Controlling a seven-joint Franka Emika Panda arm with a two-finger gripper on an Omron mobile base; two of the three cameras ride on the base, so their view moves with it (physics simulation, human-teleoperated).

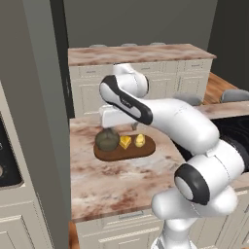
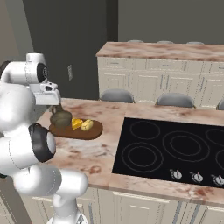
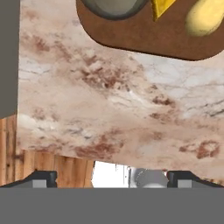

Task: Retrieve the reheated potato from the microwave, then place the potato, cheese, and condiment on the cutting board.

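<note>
Hovering above the marble counter (image 1: pixel 112 177) with its jaws spread wide and nothing between them, the gripper (image 3: pixel 111 178) looks down on stone and the near edge of the cutting board (image 3: pixel 144 37) at the top of the hand view. All three items sit on that dark oval board (image 1: pixel 124 150), left of centre in the left base view: the condiment (image 1: pixel 107 139) at its left end, the cheese (image 1: pixel 125 142) in the middle and the potato (image 1: pixel 140 140) to the right, close together in a row. The right base view shows the same order, bottle (image 2: pixel 61 118), wedge (image 2: pixel 77 124) and potato (image 2: pixel 87 125), on the board (image 2: pixel 83 131) at centre left of the frame. Judged from this layout, placement appears complete. Doing the present step well likely means lifting the hand straight up and away with the jaws kept apart, steering clear of the bottle's neck, which stands just below the wrist, so that nothing is nudged off the board.
</note>
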